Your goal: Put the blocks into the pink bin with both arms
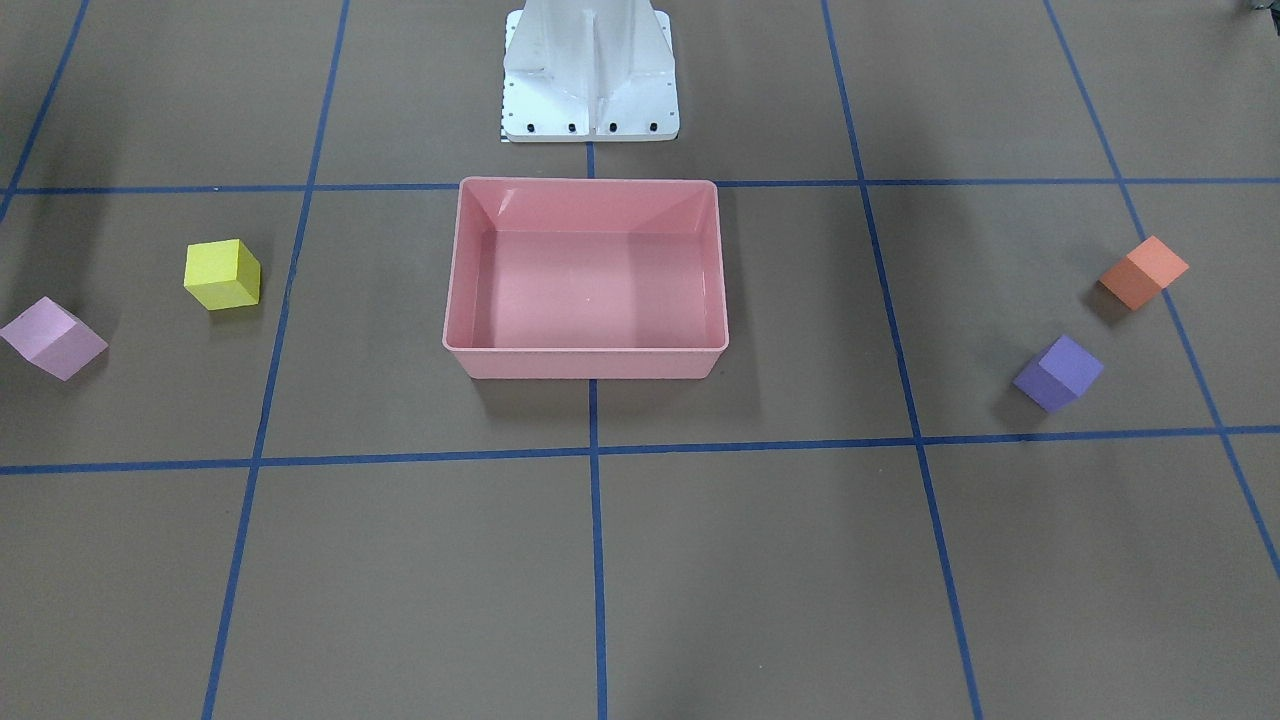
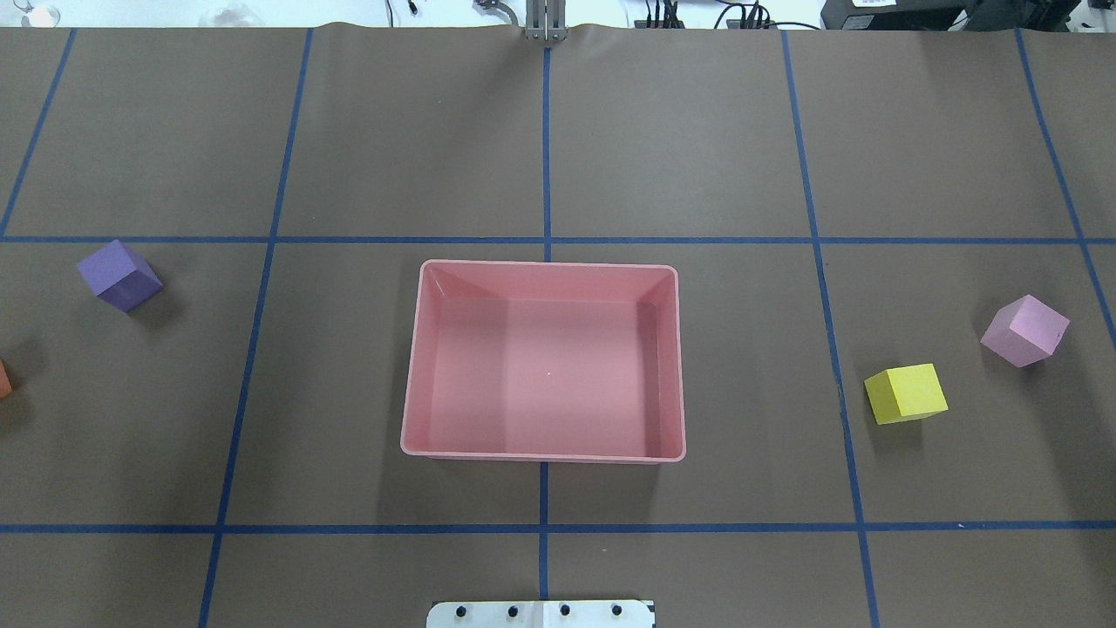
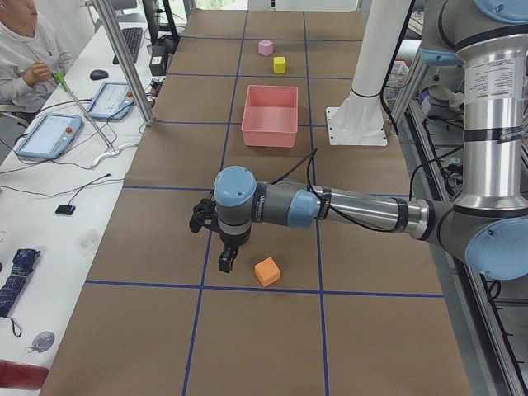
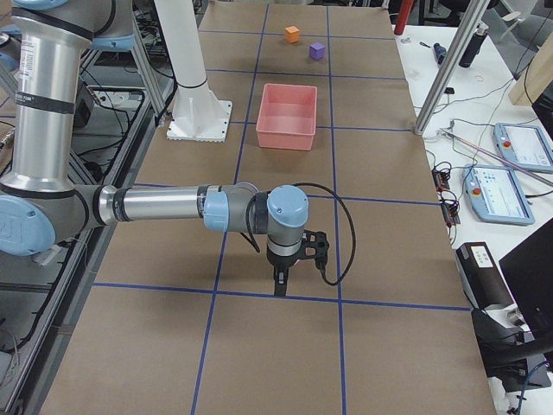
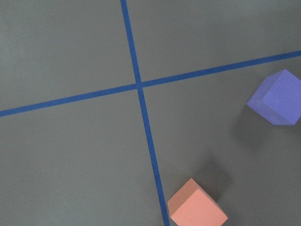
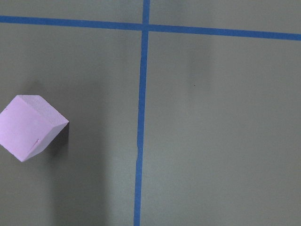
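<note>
The pink bin (image 1: 590, 362) (image 2: 540, 455) stands empty at the table's middle. In the overhead view the purple block (image 2: 119, 276) and, cut by the edge, the orange block (image 2: 3, 379) lie left of it. The yellow block (image 2: 905, 393) and the light pink block (image 2: 1024, 331) lie to its right. My left gripper (image 3: 224, 266) hangs high above the orange block's level, apart from it. My right gripper (image 4: 280, 285) points down over bare table. Both show only in side views; the left one is open, but I cannot tell whether the right one is open or shut. The wrist views show the orange block (image 5: 196, 207), purple block (image 5: 277, 98) and light pink block (image 6: 30, 127) below.
The robot's white base (image 1: 590, 75) stands behind the bin. Blue tape lines grid the brown table. A seated person (image 3: 25, 49) and tablets (image 3: 49, 136) are at a side table beyond the far long edge, behind a slanted metal post (image 3: 124, 58).
</note>
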Available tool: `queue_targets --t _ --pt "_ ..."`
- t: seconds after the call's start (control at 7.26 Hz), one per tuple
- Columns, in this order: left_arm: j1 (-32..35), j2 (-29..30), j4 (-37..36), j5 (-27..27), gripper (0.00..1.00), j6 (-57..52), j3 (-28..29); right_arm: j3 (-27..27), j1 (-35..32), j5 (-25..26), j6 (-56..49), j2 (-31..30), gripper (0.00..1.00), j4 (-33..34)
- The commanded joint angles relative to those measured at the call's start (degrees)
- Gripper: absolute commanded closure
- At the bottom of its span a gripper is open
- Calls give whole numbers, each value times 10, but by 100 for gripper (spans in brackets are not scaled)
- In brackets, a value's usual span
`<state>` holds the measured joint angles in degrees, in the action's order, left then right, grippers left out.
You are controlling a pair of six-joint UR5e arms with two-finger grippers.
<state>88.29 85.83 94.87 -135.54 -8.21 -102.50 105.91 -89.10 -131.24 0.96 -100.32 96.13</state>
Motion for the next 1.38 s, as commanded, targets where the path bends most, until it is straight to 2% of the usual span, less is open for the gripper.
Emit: queue_targets --t 0.0,0.14,0.28,0.41,0.83,0.96,1.24 --pt "-41 53 58 -3 0 88 32 11 7 -2 36 17 0 -1" --pt "-80 60 85 -2 0 100 31 11 13 -2 36 19 0 -1" --pt "-131 58 172 0 0 111 39 11 15 -2 36 21 0 -1" --pt "-212 65 197 5 0 109 72 11 16 -2 34 21 0 -1" --pt "-252 89 289 9 0 108 132 11 16 -2 33 21 0 -1" --pt "-254 92 295 45 0 105 132 11 16 -2 33 21 0 -1" --pt "-262 91 298 55 0 96 139 11 16 -2 33 21 0 -1"
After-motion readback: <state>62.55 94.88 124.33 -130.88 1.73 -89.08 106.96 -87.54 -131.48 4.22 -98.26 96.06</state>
